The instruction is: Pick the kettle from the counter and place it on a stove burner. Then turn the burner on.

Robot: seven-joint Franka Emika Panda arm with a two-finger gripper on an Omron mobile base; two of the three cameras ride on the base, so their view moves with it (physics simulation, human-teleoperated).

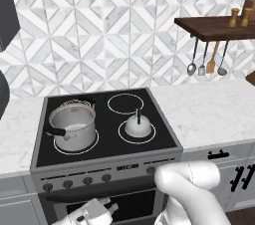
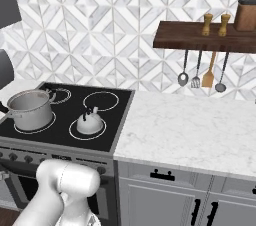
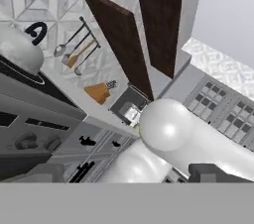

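Observation:
The small silvery kettle (image 1: 137, 127) (image 2: 90, 125) with its thin dark handle stands upright on the front right stove burner (image 1: 150, 137) (image 2: 75, 135), a white ring on the black cooktop. The white marble counter (image 1: 209, 109) (image 2: 190, 130) runs to the right of the stove. My gripper (image 1: 110, 208) hangs low in front of the oven door, below the knob row and left of the kettle, open and holding nothing. In the tilted hand view the kettle (image 3: 17, 52) appears at the upper left, and the fingertips show wide apart at the bottom left and right.
A larger steel pot (image 1: 72, 124) (image 2: 31, 109) with a black handle occupies the front left burner. A row of knobs (image 1: 67, 183) (image 2: 20, 157) lines the stove front. A dark wooden shelf (image 1: 214, 27) (image 2: 205, 42) with hanging utensils juts out above the counter.

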